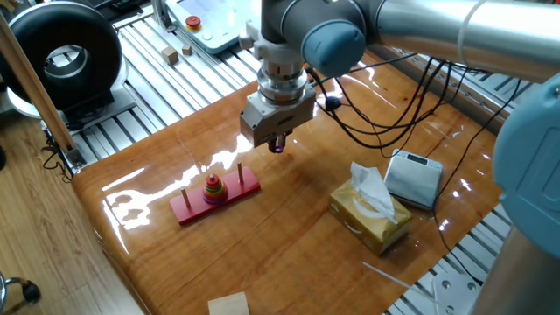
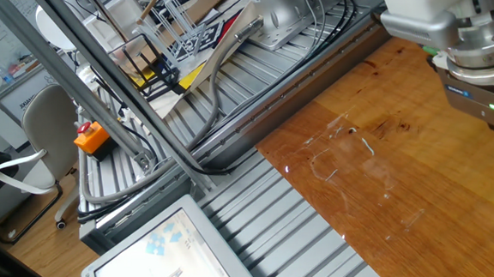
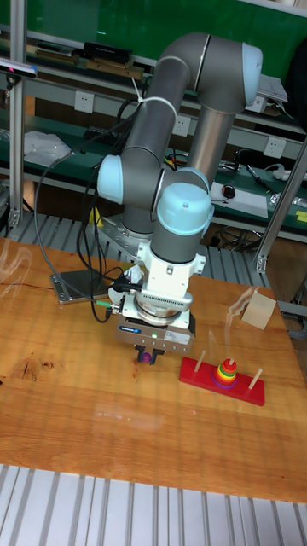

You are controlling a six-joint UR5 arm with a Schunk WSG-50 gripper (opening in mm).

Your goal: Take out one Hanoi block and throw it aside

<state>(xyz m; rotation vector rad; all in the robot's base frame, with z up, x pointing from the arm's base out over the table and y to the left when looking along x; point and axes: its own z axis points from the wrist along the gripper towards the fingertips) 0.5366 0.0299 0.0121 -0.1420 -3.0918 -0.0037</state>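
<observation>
A yellow tissue box (image 1: pixel 370 216) sits just beside a grey scale (image 1: pixel 414 178) — both on the wooden table (image 1: pixel 289 254).

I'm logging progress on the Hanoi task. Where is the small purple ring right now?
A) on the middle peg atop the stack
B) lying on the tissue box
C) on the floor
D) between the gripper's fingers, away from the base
D: the purple ring sits in the gripper, clear of the red base.
</observation>
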